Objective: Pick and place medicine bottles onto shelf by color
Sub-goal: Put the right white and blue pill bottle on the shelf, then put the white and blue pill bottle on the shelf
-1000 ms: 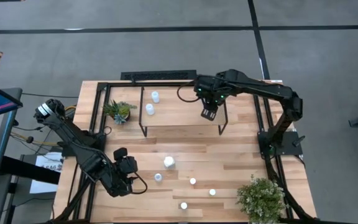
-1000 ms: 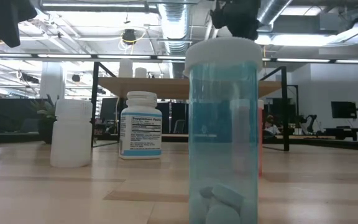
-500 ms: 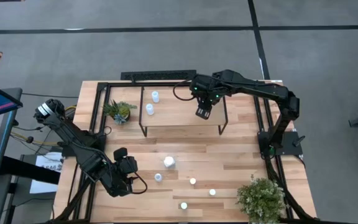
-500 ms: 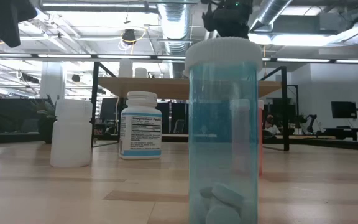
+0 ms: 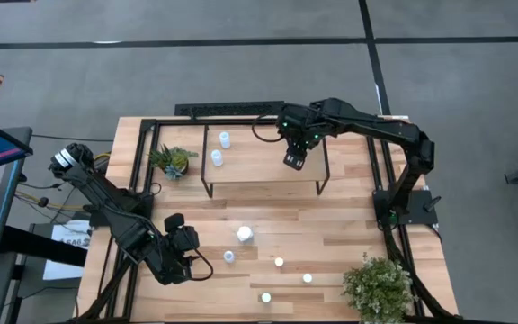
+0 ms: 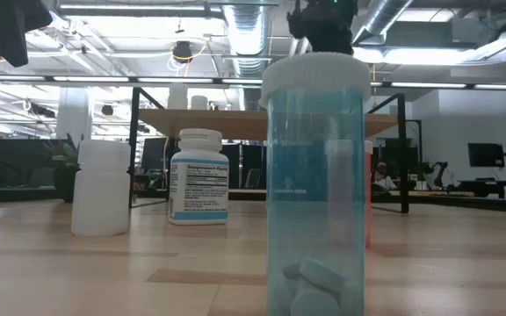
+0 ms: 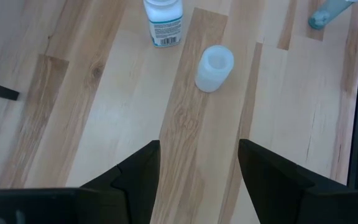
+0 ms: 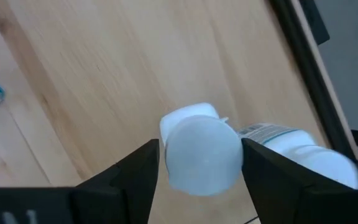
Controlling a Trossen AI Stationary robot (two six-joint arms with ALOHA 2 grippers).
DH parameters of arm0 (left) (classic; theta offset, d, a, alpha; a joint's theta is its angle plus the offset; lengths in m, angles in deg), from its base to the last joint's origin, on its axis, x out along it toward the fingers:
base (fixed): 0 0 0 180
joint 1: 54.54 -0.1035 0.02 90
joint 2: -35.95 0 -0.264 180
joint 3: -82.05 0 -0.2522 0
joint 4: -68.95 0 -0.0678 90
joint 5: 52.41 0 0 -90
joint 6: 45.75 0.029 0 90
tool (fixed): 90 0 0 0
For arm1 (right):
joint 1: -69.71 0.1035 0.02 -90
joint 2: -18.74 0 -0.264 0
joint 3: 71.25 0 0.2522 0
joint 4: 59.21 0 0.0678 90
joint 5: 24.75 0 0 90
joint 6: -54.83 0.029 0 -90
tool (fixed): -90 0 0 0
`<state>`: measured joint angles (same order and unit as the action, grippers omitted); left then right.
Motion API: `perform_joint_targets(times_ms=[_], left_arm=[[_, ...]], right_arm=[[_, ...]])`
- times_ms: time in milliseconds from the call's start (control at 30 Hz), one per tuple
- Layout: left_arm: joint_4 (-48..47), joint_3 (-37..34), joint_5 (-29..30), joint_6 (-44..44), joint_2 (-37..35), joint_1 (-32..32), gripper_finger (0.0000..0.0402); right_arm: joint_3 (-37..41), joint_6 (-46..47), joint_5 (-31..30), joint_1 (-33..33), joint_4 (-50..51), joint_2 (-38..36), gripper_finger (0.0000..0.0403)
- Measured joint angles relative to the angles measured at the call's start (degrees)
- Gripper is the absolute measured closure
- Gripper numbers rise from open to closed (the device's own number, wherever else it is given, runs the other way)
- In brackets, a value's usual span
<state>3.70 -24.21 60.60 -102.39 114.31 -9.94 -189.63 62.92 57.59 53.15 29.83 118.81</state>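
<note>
Right gripper [image 5: 296,160] sits over the shelf [image 5: 259,166], toward its right end, fingers spread to either side of a white-capped bottle [image 8: 201,151] seen cap-on between them; whether the pads touch it I cannot tell, though they look parted rather than clamped, which reads as a placing rather than a carry. That bottle stands upright, long axis vertical, cap toward the wrist camera, with another labelled white bottle [image 8: 303,152] close by in the same view. Two white bottles [image 5: 220,148] stand near the shelf's left end, apparently grouped by kind, leaving the middle bare. Left gripper [image 5: 191,255] waits raised near the worktop's front-left corner, fingers apart at a moderate gap and holding nothing; ahead of it a small white bottle [image 7: 214,68] stands upright. More small bottles [image 5: 279,262] dot the front half of the worktop [image 5: 349,225], all upright by their round outlines. Blue translucent bottle [image 6: 315,184] stands upright nearest the low camera.
</note>
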Motion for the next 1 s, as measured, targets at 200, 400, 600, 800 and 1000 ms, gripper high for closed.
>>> perform_joint_targets(times_ms=[200,400,600,800,1000], left_arm=[[0.0,0.0,0.0,0.0,0.0,0.0,0.0201],[0.0,0.0,0.0,0.0,0.0,0.0,0.0201],[0.0,0.0,0.1,-0.1,0.0,0.0,0.0201],[0.0,0.0,0.2,-0.1,0.0,0.0,0.0201],[0.1,0.0,0.2,0.3,0.0,0.0,0.0201]], right_arm=[[-7.4,1.3,0.0,0.6,2.7,0.0,0.0159],[-15.6,4.8,0.0,5.2,8.0,-0.1,0.0159],[-16.1,7.2,0.0,16.4,10.9,-2.5,0.0159],[-16.0,11.9,-4.7,31.0,13.3,-3.0,0.0159],[-16.0,17.8,-11.7,42.2,10.3,-2.0,0.0159]])
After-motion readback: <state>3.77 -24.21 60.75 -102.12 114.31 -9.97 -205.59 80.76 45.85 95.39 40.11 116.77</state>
